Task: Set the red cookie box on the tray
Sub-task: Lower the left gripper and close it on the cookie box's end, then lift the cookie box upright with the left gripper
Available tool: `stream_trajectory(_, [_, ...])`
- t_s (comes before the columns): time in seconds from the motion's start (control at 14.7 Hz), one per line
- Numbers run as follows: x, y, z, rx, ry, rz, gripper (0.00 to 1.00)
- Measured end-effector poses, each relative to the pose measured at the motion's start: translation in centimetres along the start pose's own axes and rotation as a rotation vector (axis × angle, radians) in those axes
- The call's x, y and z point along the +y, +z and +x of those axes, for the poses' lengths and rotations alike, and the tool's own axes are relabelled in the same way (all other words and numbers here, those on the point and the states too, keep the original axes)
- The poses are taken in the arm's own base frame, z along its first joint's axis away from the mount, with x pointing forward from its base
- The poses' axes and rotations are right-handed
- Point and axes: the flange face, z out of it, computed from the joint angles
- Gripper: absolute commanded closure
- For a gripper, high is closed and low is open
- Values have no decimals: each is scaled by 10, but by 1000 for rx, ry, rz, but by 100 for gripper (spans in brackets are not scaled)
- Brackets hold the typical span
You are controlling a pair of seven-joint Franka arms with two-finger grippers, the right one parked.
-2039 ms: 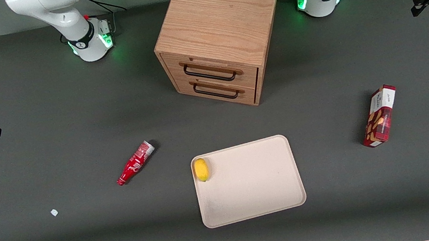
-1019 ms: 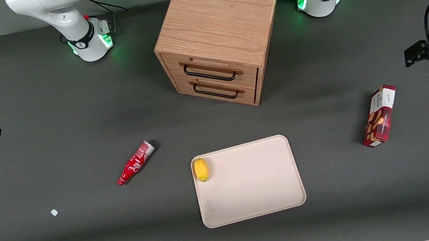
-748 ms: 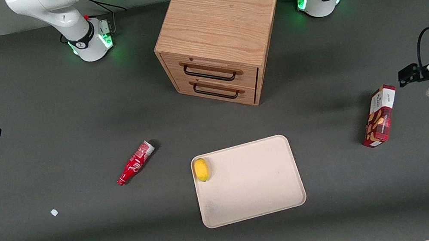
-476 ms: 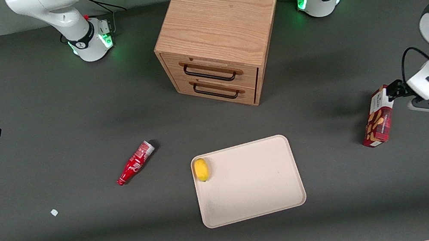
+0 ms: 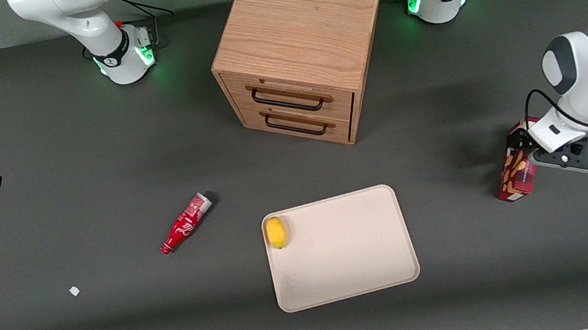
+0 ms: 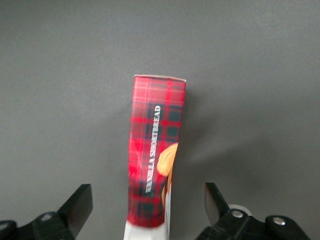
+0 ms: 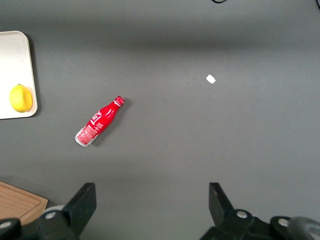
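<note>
The slim dark-red plaid cookie box [image 5: 517, 175] lay on the table toward the working arm's end, well apart from the cream tray [image 5: 351, 293]. The hand [image 6: 148, 210] hovered spread astride it; gripping, carrying and placing remained.

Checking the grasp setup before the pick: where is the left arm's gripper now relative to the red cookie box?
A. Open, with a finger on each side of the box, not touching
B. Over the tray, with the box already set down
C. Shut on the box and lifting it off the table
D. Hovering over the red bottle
A: in the left wrist view the gripper is open, its fingers apart from the red cookie box on both sides.
</note>
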Motion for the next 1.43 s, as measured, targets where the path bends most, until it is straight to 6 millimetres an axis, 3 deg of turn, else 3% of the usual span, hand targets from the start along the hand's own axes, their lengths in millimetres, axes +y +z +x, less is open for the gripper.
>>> stream_trajectory(0.2, [0, 19, -3, 4, -3, -7, 1])
stream_trajectory(0.27, [-1, 22, -4, 2, -4, -10, 15])
stream_trajectory(0.48, [-2, 29, -6, -7, -8, -13, 73])
stream_trajectory(0.61, [-2, 32, -7, -11, -7, -16, 97])
stream_trajectory(1.16, [-2, 32, -7, -20, -7, -19, 100])
stream_trajectory(1.29, [-7, 19, -1, -43, -11, -21, 100])
stream_trajectory(1.43, [-16, -14, 11, -72, -22, -18, 100])
